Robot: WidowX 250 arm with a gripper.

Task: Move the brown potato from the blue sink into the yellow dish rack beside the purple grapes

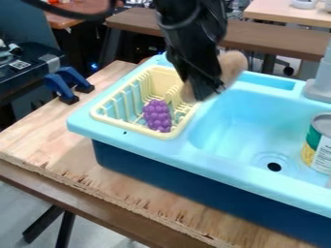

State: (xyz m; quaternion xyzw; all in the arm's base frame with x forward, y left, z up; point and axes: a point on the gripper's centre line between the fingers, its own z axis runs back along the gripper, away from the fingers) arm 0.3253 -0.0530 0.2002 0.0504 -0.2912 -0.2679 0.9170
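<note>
I'm looking down on a wooden counter [48, 138] whose left and front edges run past the toy sink [213, 191], leaving a strip of wood between. The basin [239, 123] takes up the sink's right part, with open depth between its left wall and the can. The cream dish rack [126, 126] sits in the sink's left part. My gripper [202, 95] hangs over the rack's right edge, beside the basin. A grey faucet [321, 80] stands at the sink's back right. The can [323, 145] stands in the basin's right side. Blue clamps [58, 87] grip the counter's left edge. The tan oblong thing [232, 67] is, as best I can make out through the blur, pinched in my claw. Purple grapes [157, 116] lie in the rack, below the claw. The drain hole [274, 166] is left of the can.
</note>
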